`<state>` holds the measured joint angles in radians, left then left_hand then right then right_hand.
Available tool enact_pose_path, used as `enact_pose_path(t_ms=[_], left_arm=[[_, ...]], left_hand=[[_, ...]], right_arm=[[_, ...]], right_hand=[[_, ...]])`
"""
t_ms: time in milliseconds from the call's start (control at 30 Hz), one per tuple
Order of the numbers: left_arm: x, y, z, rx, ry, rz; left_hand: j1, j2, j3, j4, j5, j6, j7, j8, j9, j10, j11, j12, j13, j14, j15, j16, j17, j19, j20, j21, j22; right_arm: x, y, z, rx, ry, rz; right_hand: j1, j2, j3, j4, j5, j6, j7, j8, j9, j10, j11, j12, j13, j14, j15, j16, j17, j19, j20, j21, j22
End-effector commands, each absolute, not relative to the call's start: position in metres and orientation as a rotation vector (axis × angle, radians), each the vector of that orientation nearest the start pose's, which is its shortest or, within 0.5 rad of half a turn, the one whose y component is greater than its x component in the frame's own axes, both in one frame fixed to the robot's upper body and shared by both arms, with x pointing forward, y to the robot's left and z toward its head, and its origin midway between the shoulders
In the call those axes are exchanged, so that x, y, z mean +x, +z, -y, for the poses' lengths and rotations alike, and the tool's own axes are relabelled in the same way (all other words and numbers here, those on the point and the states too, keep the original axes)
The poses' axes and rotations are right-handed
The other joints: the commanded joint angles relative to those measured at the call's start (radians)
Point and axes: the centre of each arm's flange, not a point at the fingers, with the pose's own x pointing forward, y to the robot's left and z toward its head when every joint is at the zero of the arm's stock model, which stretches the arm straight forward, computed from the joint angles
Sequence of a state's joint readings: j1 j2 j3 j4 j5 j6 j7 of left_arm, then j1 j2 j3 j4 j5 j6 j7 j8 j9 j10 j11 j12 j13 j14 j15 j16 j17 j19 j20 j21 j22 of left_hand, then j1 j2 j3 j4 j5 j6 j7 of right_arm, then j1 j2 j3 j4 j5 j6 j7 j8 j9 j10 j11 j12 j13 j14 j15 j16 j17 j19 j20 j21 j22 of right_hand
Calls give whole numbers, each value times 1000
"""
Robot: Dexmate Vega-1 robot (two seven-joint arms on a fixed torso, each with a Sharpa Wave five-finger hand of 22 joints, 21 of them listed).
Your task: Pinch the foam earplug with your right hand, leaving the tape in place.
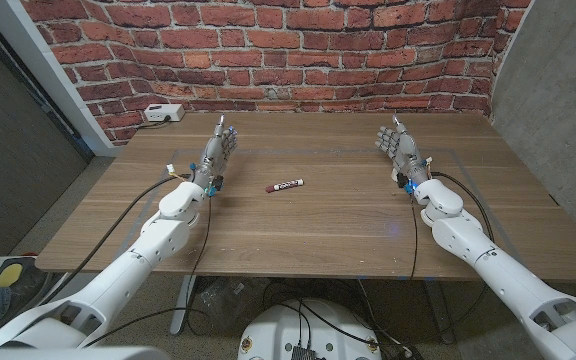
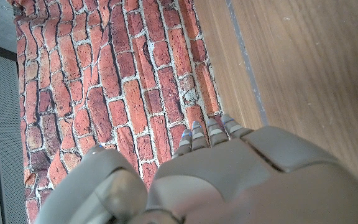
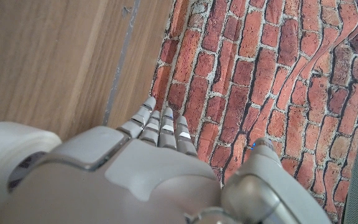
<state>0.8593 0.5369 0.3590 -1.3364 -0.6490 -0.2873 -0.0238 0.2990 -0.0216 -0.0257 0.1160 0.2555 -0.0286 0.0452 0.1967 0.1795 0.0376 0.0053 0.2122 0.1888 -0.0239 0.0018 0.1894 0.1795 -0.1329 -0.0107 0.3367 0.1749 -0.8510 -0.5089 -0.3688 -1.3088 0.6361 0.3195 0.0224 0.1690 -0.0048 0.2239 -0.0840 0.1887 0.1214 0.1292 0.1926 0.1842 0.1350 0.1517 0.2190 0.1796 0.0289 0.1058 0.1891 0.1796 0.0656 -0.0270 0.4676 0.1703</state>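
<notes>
One small dark-red and white cylinder (image 1: 284, 185) lies mid-table.

White-shelled arms (image 1: 158, 235), grey segmented fingers (image 1: 223, 143), black cables along each forearm

I'm seeing my left hand (image 1: 218, 147) and right hand (image 1: 396, 146) standing empty, fingers extended, a small maroon-and-white cylinder (image 1: 284, 186) lying between them on the wooden table (image 1: 338, 225)

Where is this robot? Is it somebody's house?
Probably not a house; it looks like a workshop or test lab. There is a red brick-print cloth backdrop, one plain wooden table, and a white power strip by the wall.
</notes>
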Motion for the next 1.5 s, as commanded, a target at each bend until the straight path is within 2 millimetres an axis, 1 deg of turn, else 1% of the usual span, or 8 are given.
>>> enact_pose_path(t_ms=[33, 167, 267, 367, 600, 833, 1200, 1500], left_arm=[[637, -23, -301, -9, -218, 607], [633, -26, -299, -12, -228, 604], [630, -27, -297, -3, -233, 603], [629, -25, -296, 12, -237, 602], [618, -16, -293, 35, -231, 626], [612, -13, -290, 57, -213, 629], [610, -11, -276, 76, -235, 632], [615, -15, -274, 39, -240, 648]], left_hand=[[7, 0, -1, 7, 4, 5, 9, 7, 4, 8, -3, 6, 2, -6, 0, 7, 2, -8, 3, 5, 5], [9, 3, 0, 7, 3, 10, 9, 8, 4, 15, -3, 7, 2, -1, 1, 8, 2, -3, 4, 4, 5], [11, 6, 0, 6, 3, 15, 10, 9, 4, 20, 0, 9, 2, 8, 3, 10, 2, 4, 5, 5, 5], [13, 8, 0, 5, 3, 19, 10, 10, 4, 26, 3, 10, 2, 12, 4, 11, 2, 9, 5, 6, 5], [23, 18, 2, 1, 2, 37, 10, 14, 4, 50, 5, 16, 2, 36, 8, 15, 2, 36, 9, 10, 5], [34, 27, 3, -3, -1, 66, 14, 20, 5, 77, 7, 21, 2, 64, 10, 18, 2, 62, 15, 12, 5], [42, 32, 2, -7, -4, 90, 20, 24, 5, 100, 9, 25, 2, 90, 10, 21, 2, 77, 8, 11, 4], [49, 34, -1, -10, -7, 115, 19, 27, 5, 127, 10, 30, 3, 116, 6, 24, 2, 104, 10, 12, 3]], right_arm=[[637, -26, 286, 15, 191, 662], [628, -24, 288, -2, 179, 684], [622, -22, 291, -9, 169, 696], [616, -23, 294, -10, 170, 708], [593, -25, 308, -37, 167, 724], [576, -35, 326, -39, 173, 723], [548, -46, 349, -34, 144, 745], [530, -53, 354, -23, 157, 772]], right_hand=[[10, -2, 4, -2, 6, 5, 19, 5, 2, 3, 9, 5, 4, 2, 9, 7, 3, 10, -1, 4, 4], [12, -2, 5, -3, 6, 5, 15, 5, 2, 6, 8, 6, 5, 5, 9, 8, 3, 14, -2, 3, 4], [18, 1, 6, -8, 6, 48, -3, 20, 3, 18, 7, 8, 5, 16, 5, 8, 3, 22, -3, -2, 4], [21, 2, 7, -11, 5, 67, -6, 26, 5, 25, 4, 9, 5, 25, 2, 9, 3, 32, -3, -3, 5], [28, 5, 8, -15, 4, 58, -15, 20, 6, 35, -2, 12, 5, 33, 1, 9, 2, 42, -6, -6, 5], [39, 11, 13, -22, 4, 66, -18, 20, 7, 56, -9, 18, 5, 46, -8, 10, 2, 54, -8, -9, 5], [51, 14, 16, -29, 2, 86, -22, 24, 8, 73, -12, 21, 6, 64, -15, 12, 1, 77, -11, -9, 5], [59, 15, 17, -34, 0, 120, -27, 34, 9, 89, -14, 25, 6, 78, -20, 12, 1, 91, -14, -13, 5]])
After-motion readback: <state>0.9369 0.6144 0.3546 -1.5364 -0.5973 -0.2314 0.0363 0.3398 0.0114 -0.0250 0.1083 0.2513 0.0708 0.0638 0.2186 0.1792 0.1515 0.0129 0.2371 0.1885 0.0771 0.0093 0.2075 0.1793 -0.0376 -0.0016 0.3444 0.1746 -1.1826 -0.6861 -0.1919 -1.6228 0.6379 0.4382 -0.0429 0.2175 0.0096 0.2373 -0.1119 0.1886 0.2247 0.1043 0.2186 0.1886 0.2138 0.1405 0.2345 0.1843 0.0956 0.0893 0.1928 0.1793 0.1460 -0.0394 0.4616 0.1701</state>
